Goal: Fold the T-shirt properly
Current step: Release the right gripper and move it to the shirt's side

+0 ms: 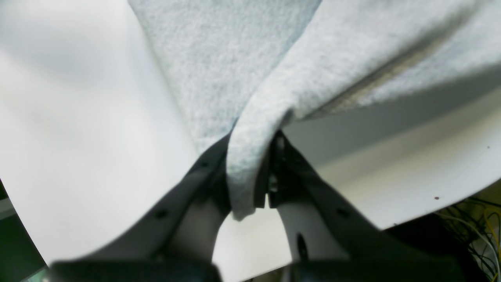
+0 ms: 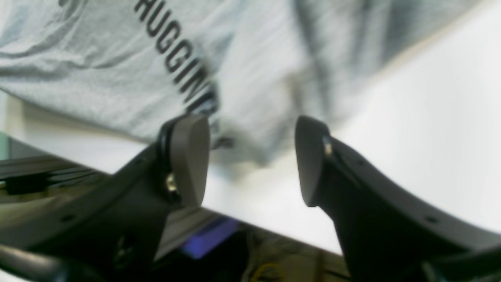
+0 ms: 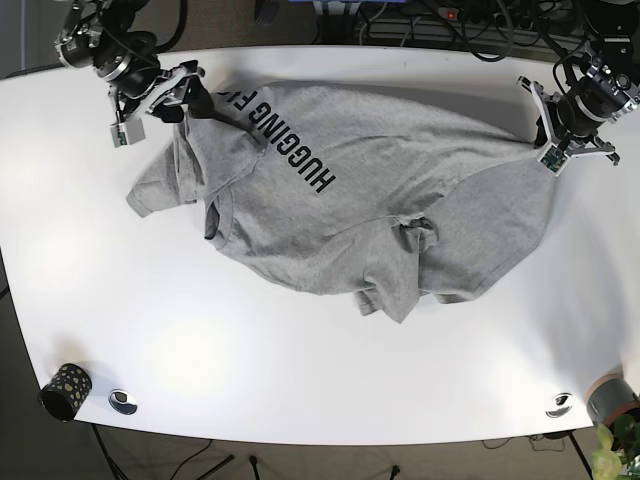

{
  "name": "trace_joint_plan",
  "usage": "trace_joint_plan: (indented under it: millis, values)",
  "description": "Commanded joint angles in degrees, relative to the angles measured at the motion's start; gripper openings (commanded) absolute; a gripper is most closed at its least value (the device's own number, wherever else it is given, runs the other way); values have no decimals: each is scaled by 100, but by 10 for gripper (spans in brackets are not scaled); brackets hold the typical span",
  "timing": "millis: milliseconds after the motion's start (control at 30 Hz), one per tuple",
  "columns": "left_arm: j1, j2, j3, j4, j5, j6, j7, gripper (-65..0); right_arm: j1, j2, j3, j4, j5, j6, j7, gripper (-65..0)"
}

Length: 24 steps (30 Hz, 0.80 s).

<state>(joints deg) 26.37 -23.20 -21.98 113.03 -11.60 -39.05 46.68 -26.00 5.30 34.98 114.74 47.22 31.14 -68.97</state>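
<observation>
A grey T-shirt [image 3: 380, 200] with black lettering lies crumpled and partly spread across the white table [image 3: 300, 350]. My left gripper [image 3: 541, 138] sits at the shirt's far right edge. In the left wrist view this gripper [image 1: 251, 139] is shut on a bunched fold of the shirt [image 1: 242, 58], which is lifted off the table. My right gripper [image 3: 190, 96] is at the shirt's far left corner. In the right wrist view it [image 2: 250, 156] is open, with the lettered cloth [image 2: 254, 58] just beyond its fingertips and nothing between them.
A dark patterned cup [image 3: 64, 390] and a small metal disc [image 3: 123, 401] sit at the front left corner. Another disc [image 3: 559, 404] and a grey cup [image 3: 612, 398] are at the front right. Cables [image 3: 450, 20] run behind the far table edge.
</observation>
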Motion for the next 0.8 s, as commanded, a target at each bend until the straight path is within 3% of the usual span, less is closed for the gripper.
trace_joint_plan:
  millis: [0, 100, 233, 333, 600, 767]
  values:
    - [-74, -75, -40, 94, -5, 6, -83, -650, 187, 239, 31, 100, 170, 12, 132, -309]
    - [-162, -75, -40, 86, 3, 6, -83, -650, 697, 371, -74, 12, -50, 12, 132, -309]
    - [-180, -75, -40, 94, 3, 6, -83, -650, 1444, 608, -672, -269, -595, 21, 132, -309]
    - [-189, -75, -40, 94, 3, 15, -83, -650, 2112, 617, -1094, -735, -999, 29, 132, -309]
    - [-189, -58, -31, 86, 3, 32, -83, -650, 3941, 608, -2369, -2634, -2045, 38, 282, -309]
    - [-189, 215, -66, 77, 12, 32, -83, -650, 4960, 617, -3300, -4129, -2485, 38, 1002, -309]
